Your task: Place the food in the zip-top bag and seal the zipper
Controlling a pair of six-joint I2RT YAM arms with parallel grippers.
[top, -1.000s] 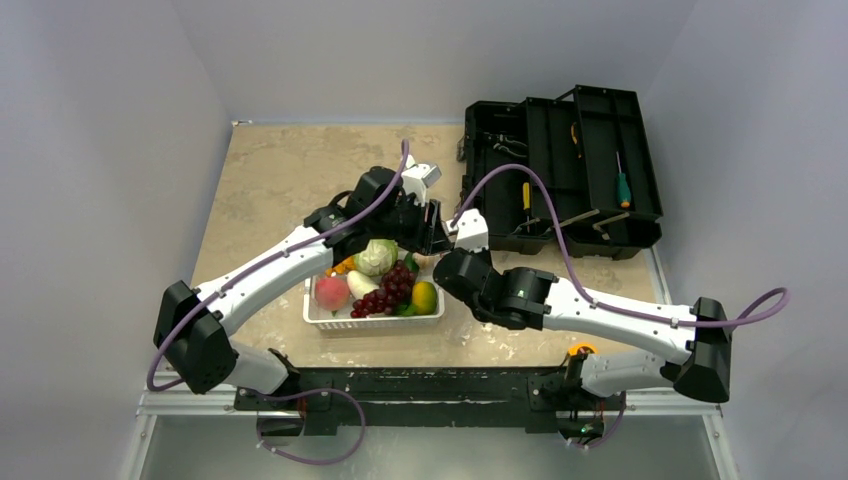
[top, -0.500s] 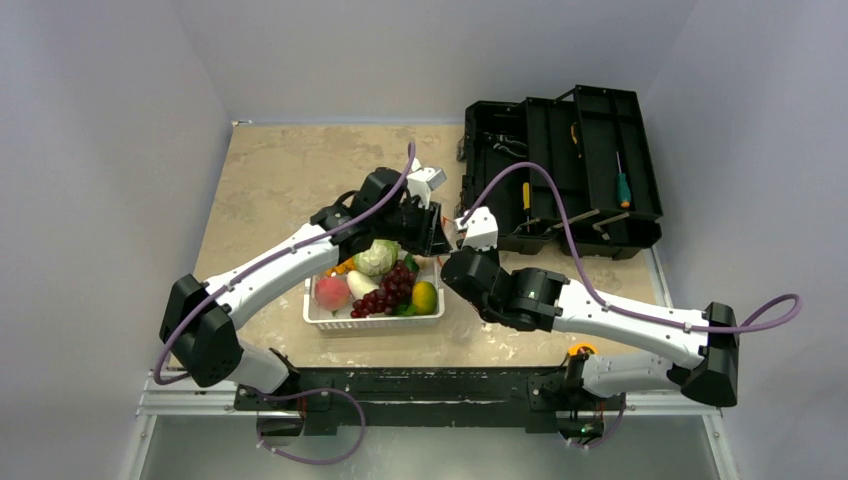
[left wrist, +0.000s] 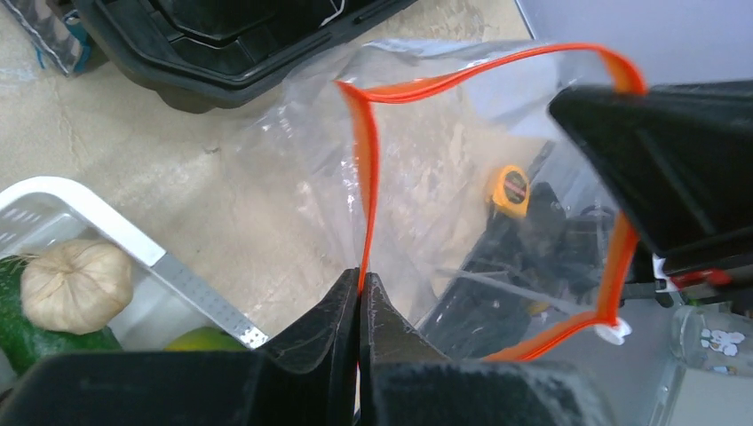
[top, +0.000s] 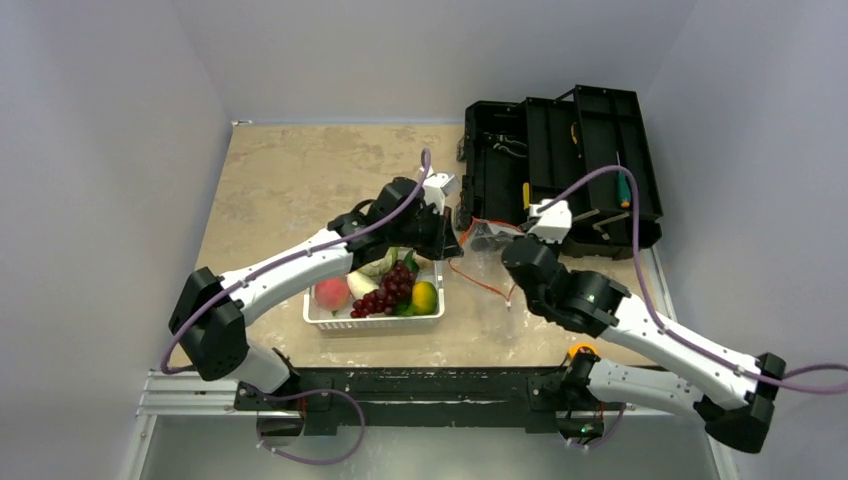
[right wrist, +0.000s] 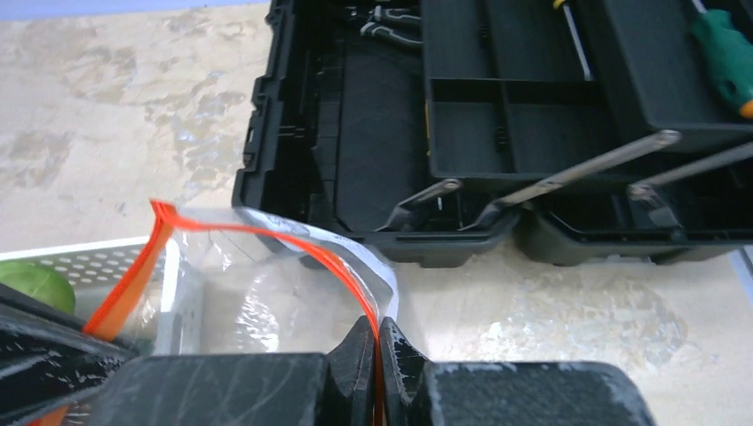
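Zip-top bag point(top: 487, 238) held open between grippers. Left gripper point(left wrist: 360, 286) pinches zipper point(left wrist: 368, 177) at bag's 9 o'clock; right gripper point(right wrist: 375, 335) pinches it at 3 o'clock.

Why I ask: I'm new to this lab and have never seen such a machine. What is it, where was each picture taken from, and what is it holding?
These are two robot arms bolted at the near edge of a table. The wide picture comes from a fixed camera above and behind them. The other two come from cameras on the wrists, so each shows its own fingers. On the table stand a white basket of fruit and vegetables, such as grapes and a peach, and an open black toolbox. The left gripper and the right gripper each pinch the orange strip at the mouth of a clear bag, holding it open between them. No food is in the bag yet.
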